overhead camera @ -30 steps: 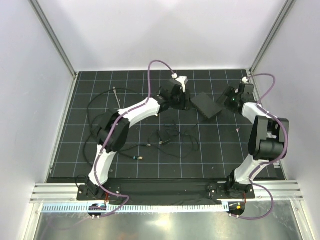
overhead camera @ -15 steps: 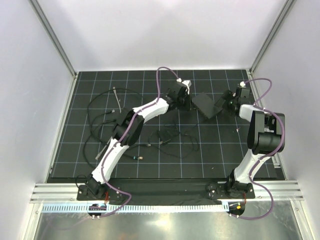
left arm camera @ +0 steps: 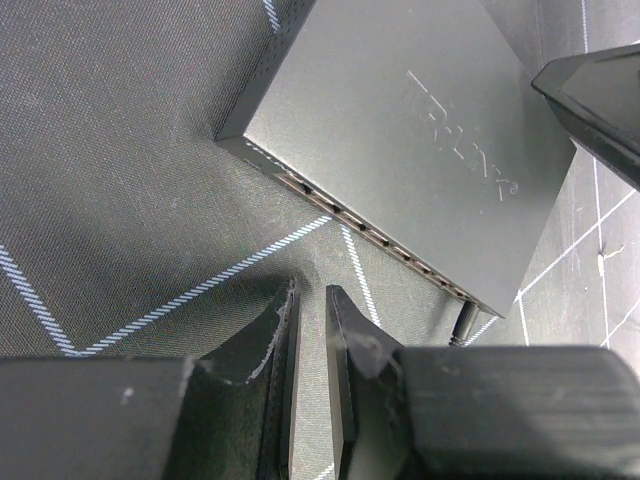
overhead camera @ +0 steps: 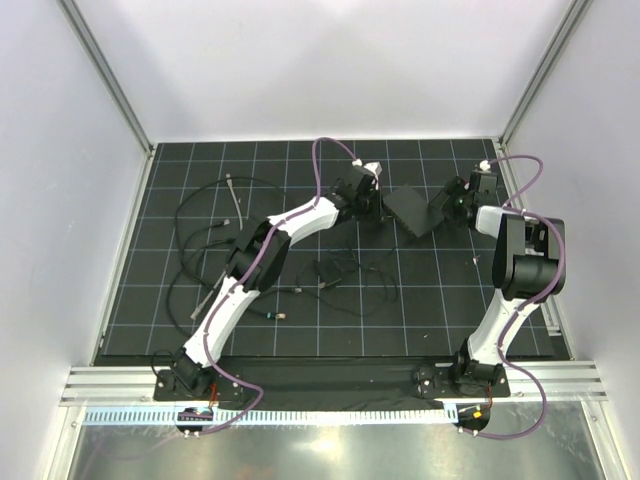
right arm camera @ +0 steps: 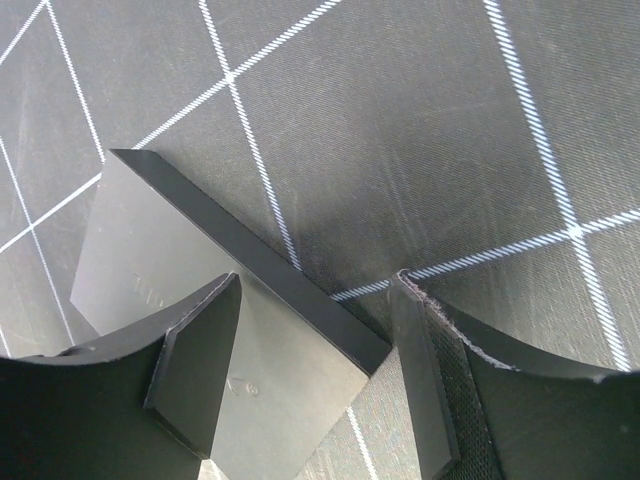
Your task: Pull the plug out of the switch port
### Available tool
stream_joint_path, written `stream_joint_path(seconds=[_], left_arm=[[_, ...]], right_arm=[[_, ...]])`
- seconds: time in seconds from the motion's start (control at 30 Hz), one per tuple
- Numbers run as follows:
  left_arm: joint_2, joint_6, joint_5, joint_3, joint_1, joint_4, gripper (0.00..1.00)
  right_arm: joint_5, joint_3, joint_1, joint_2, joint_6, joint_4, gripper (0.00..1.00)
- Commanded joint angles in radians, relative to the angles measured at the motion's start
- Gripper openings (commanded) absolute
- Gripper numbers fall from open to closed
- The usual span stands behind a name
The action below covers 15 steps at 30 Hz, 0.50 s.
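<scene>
Open mat point(left arm camera: 120, 180) lies between the left gripper point(left arm camera: 312, 300) and the switch port row point(left arm camera: 370, 232).

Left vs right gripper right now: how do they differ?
Opening: the left gripper is nearly shut with nothing between its fingers, while the right gripper is wide open. Position: the left gripper sits over bare mat just off the port edge of the switch box, while the right gripper straddles a corner of the box. Shared: both are at the box, and neither grips it.

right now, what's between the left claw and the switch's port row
Between left claw and port row: only bare mat, shown in the left wrist view.
</scene>
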Motion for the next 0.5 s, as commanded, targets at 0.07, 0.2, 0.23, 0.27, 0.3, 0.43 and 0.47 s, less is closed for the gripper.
stream_joint_path(seconds=[0.07,0.2,0.23,0.27,0.3,0.43,0.47], left_arm=[[0.021,-0.007,0.003,0.030,0.003,0.034,0.20],[0.072,-0.021,0.032,0.072,0.003,0.043,0.19],[0.085,-0.020,0.044,0.090,0.003,0.048,0.19],[0.092,-0.021,0.046,0.098,0.003,0.046,0.19],[0.095,-0.020,0.045,0.104,0.003,0.048,0.19],[0.102,0.000,0.067,0.142,0.009,0.039,0.25],[0.110,0.012,0.074,0.167,0.012,0.022,0.27]], right_arm=[[-0.080,0.024,0.012,0.018,0.007,-0.001,0.67],[-0.117,-0.032,0.020,-0.009,0.036,0.010,0.67],[-0.118,-0.066,0.022,-0.020,0.040,0.017,0.67],[-0.129,-0.080,0.022,-0.028,0.040,0.034,0.67],[-0.129,-0.091,0.022,-0.045,0.040,0.034,0.67],[-0.158,-0.141,0.028,-0.084,0.060,0.042,0.66],[-0.172,-0.151,0.032,-0.100,0.066,0.056,0.66]])
